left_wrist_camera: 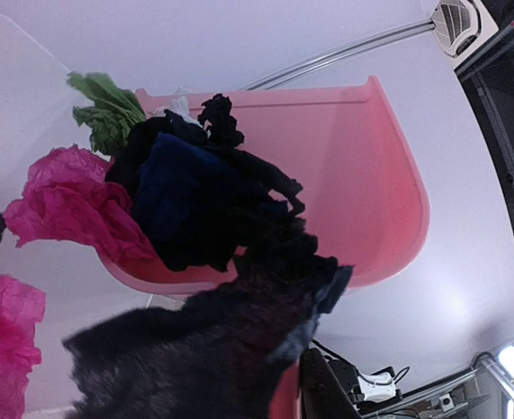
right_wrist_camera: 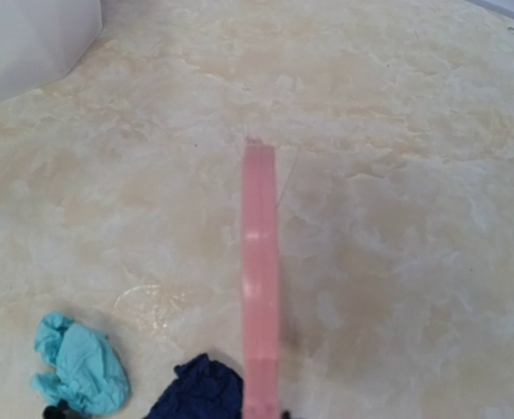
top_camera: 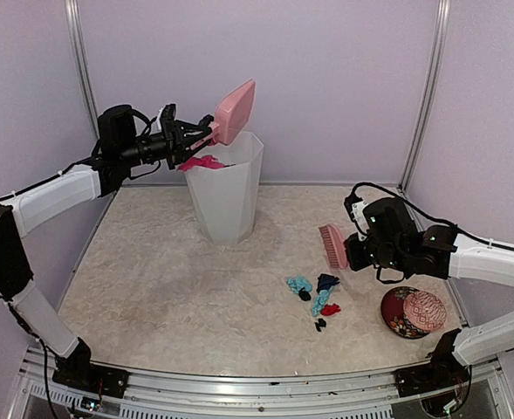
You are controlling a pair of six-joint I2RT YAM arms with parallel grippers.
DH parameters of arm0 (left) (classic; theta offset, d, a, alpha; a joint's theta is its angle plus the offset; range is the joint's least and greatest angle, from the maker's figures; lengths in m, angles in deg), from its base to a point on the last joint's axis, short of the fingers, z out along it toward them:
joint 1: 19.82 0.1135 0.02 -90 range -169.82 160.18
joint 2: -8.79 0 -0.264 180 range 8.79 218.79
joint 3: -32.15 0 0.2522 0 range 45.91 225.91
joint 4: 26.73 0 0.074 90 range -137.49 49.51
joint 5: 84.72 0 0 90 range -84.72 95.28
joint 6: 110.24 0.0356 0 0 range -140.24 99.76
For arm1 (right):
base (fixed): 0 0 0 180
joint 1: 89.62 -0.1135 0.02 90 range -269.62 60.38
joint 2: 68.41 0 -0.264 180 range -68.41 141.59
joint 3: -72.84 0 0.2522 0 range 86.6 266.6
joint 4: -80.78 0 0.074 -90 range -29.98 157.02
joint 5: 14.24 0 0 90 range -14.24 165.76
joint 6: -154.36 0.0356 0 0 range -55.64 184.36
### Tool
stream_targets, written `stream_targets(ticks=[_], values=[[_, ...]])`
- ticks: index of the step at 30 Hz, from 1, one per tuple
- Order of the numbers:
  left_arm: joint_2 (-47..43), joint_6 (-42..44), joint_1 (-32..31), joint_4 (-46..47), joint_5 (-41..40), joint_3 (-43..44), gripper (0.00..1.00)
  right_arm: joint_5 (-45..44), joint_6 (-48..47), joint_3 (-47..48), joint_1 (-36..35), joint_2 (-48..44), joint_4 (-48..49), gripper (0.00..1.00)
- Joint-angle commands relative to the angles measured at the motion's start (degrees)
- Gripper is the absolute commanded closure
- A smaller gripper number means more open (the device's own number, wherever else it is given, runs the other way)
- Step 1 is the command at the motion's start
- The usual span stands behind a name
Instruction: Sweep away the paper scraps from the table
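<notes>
Several small crumpled paper scraps in teal, navy, red and black lie in a loose cluster at the lower right of the beige marble-speckled worktop. They look feather-light, soft and springy, so I judge a pinch would crush them or lose them. Pushing them with bristles, low and slow, seems the better hold, since a quick stroke could scatter them.

Just above and right of the cluster, the right pincer is clamped on a pink hand brush, which hangs near the scraps but apart from them. Its wrist view shows a teal wad and a navy wad at the bottom left.

At the upper left of the top view, the left pincer grips the handle of a pink plastic dustpan, tipped steeply over the mouth of a tall white faceted bin. Its wrist view shows magenta, green, black and navy scraps bunched at the pan's lip, some hanging over it. A magenta piece sits at the bin's rim; what else the bin holds is hidden. A round red patterned dish sits at the lower right.
</notes>
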Motion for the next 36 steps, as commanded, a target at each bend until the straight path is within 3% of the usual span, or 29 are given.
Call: stream_targets(ticks=[1,9,19,25,29,36], values=[[2.8,-10.6,0.3,12.4,3.1,-0.7,1.0,0.5,1.0,2.3,0.6,-1.2,-0.2,1.0],[6.9,-24.4,0.2,27.4,3.6,-3.4,1.0,0.8,1.2,1.8,0.6,-1.7,-0.5,1.0],[7.3,-30.0,-1.1,34.5,1.1,-3.6,1.0,0.1,-0.4,2.7,0.6,-1.7,-0.5,1.0],[4.8,-25.9,-1.1,32.2,1.8,-3.1,1.0,0.0,-2.3,3.7,0.7,-3.1,-1.0,1.0],[1.2,-19.3,-1.0,25.2,0.7,-4.2,1.0,1.9,-2.8,3.9,0.7,-4.3,-0.4,1.0],[-5.6,-6.1,-1.2,17.2,1.9,-6.0,1.0,13.0,1.2,2.0,0.7,-5.4,7.5,1.0]])
